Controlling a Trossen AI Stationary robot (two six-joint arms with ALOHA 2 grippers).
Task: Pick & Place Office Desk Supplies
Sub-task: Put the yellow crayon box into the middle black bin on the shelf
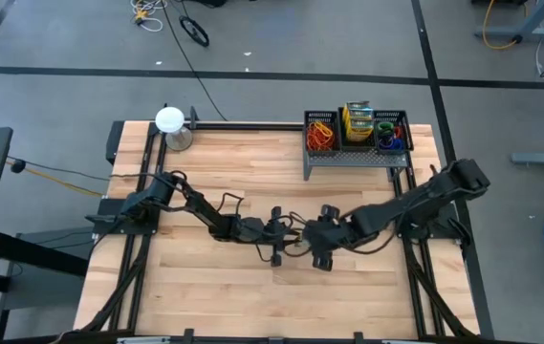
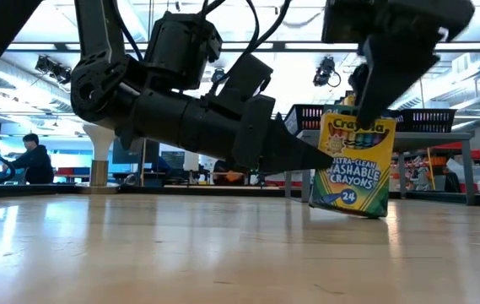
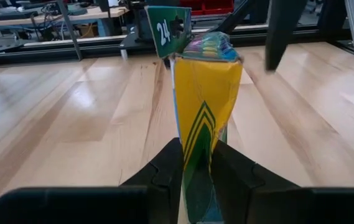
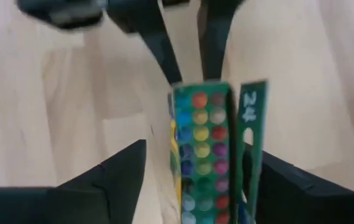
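Mid-table, the left gripper (image 3: 195,180) clamps the broad faces of a crayon box (image 2: 351,165), which stands tilted with its lid flap open and one bottom edge on the wooden table (image 1: 214,287). The right gripper (image 4: 195,180) straddles the box from above, fingers spread clear of it. At the far edge, the black mesh rack (image 1: 356,143) holds rubber bands (image 1: 320,133) and more crayon boxes (image 1: 358,122).
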